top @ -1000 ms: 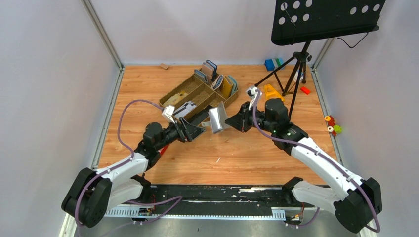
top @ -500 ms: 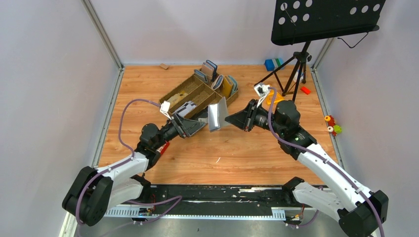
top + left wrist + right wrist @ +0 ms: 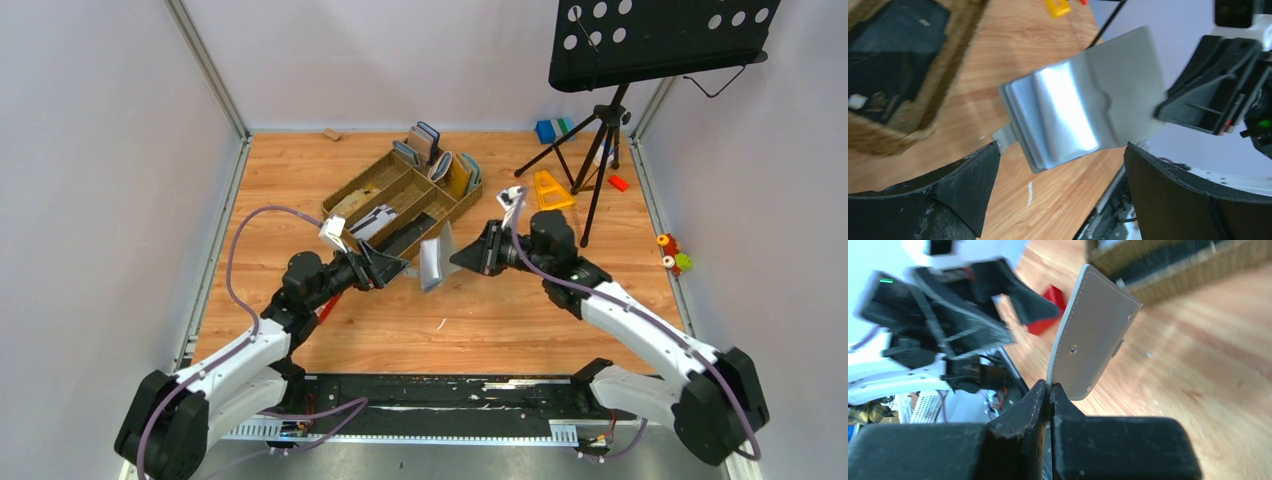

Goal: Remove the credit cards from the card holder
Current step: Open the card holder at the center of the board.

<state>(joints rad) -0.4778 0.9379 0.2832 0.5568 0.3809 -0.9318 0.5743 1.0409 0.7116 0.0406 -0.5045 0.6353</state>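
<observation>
Right gripper [image 3: 1049,386], jaws clamped on one edge of the grey card holder [image 3: 1083,100], has lowered it a little near the left gripper [image 3: 398,268], whose jaws gape empty; holder aloft over the table [image 3: 480,320] between them, probably ready for a card pull.

The top camera looks down from above and behind, far, on the whole table [image 3: 480,320]. The 2 wrist cameras look closely along their own fingers [image 3: 963,185]; beyond the fingertips [image 3: 1034,392] both see the card holder [image 3: 1083,100], from opposite faces.
</observation>
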